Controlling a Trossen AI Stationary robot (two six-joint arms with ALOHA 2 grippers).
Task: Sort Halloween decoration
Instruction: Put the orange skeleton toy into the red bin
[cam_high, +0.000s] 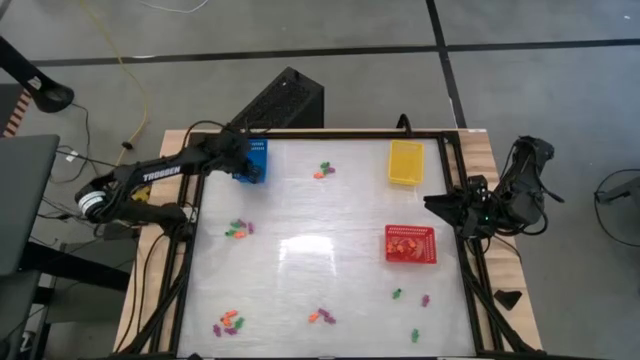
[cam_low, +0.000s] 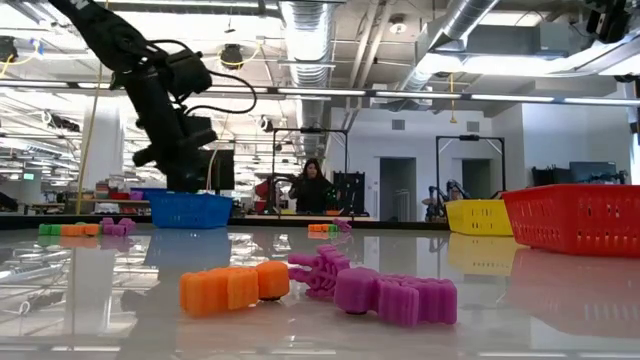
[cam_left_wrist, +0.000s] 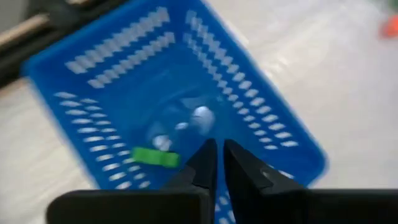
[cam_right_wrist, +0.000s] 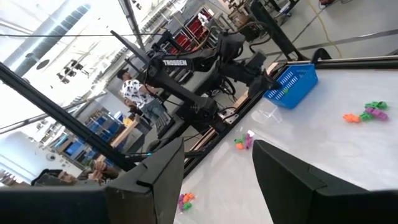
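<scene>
Tiny orange, green and purple decoration pieces (cam_high: 324, 171) lie scattered in small clusters on the white tabletop: one far centre, one left-middle (cam_high: 237, 230), two along the near edge (cam_high: 229, 323), a few singles near right (cam_high: 397, 293); one green piece (cam_left_wrist: 155, 157) lies flat inside the blue basket (cam_left_wrist: 93, 93). More orange pieces fill the red basket (cam_high: 432, 244).

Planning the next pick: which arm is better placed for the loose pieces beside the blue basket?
Left. The left gripper hangs over the blue basket, near those pieces; the right gripper waits at the table's opposite edge.
</scene>
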